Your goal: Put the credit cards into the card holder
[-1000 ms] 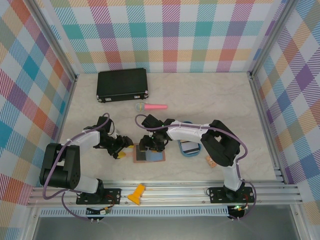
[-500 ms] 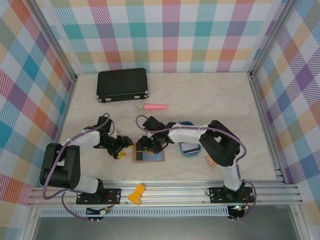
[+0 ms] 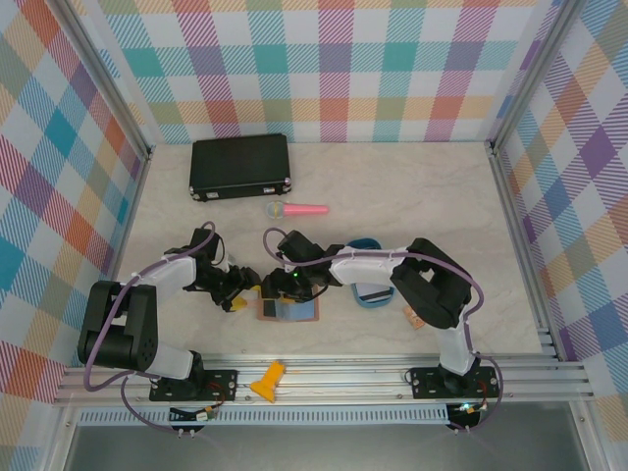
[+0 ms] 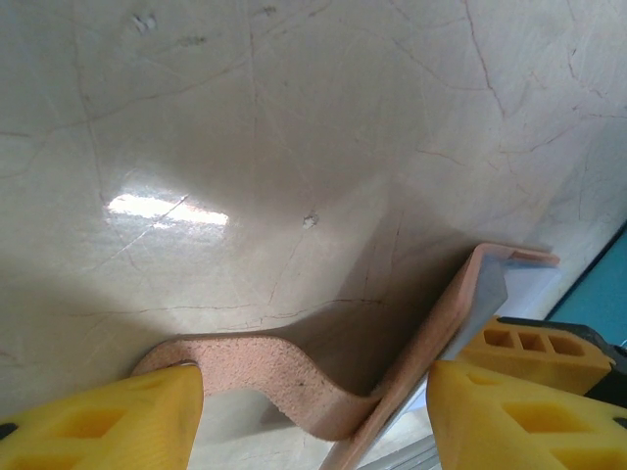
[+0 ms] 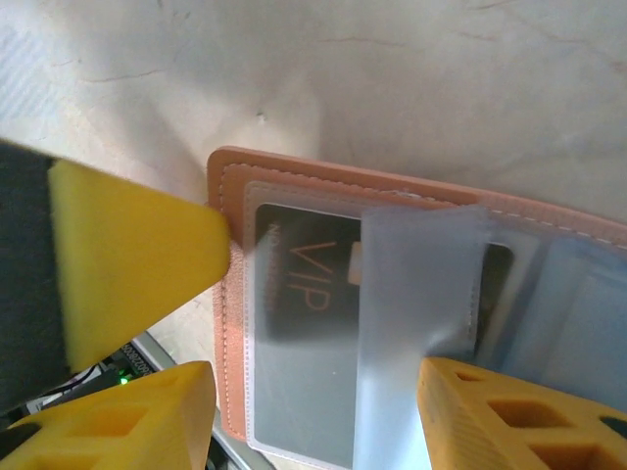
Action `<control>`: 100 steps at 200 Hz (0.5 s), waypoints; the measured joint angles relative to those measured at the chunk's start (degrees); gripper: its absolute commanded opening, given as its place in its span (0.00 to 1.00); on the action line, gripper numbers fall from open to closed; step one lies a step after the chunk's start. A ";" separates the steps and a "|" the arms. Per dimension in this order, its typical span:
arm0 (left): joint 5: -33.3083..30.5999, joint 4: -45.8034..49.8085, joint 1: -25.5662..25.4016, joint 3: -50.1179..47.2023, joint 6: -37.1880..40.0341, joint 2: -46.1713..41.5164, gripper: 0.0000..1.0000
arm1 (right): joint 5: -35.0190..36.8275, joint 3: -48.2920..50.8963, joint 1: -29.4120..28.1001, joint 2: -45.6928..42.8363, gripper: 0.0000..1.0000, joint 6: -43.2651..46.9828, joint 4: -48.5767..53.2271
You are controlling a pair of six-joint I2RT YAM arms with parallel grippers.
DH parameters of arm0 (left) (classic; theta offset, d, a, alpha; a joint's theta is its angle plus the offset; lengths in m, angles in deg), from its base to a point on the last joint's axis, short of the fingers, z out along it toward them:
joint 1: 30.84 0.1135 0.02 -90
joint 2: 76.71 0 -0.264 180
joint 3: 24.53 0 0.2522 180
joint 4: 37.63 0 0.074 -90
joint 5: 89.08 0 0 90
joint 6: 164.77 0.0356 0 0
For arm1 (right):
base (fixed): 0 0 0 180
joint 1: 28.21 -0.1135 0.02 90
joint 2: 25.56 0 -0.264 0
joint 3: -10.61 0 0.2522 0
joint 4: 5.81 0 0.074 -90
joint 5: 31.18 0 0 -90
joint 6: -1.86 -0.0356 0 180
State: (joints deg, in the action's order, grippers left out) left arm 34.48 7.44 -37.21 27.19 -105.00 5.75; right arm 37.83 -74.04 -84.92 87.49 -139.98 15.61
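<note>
done: dark VIP card (image 5: pixel 304 284) already pocketed in the card holder (image 5: pixel 294 168), right under the right gripper (image 5: pixel 315 370)
right gripper: jaws apart, nothing pinched
left gripper (image 4: pixel 313 377): parted too, straddling the holder's flap
left to do: more credit cards (image 3: pixel 373 290) waiting behind the right gripper, I reckon

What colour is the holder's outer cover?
The holder is pinkish-brown, clearest in the left wrist view.

From above, my right end effector (image 3: pixel 284 288) covers part of the card holder (image 3: pixel 294 314). At my right wrist the holder runs off the right and bottom edges, and a frosted flap (image 5: pixel 421 294) hides part of 1 dark card (image 5: pixel 304 294).
</note>
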 measured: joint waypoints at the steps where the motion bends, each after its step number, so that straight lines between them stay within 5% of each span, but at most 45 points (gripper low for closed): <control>1: 0.00 0.00 0.00 0.00 0.00 0.00 0.63 | 0.00 0.00 -0.02 -0.04 0.57 0.00 -0.02; 100: -0.02 0.00 -0.02 0.02 0.00 0.11 0.63 | -0.68 0.74 -1.14 -3.76 0.57 0.20 -1.90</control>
State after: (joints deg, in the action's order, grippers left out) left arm 34.46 7.44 -37.23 27.21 -105.00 5.86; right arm 37.15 -73.30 -86.05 83.73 -139.78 13.71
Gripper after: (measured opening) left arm 0.633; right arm 0.573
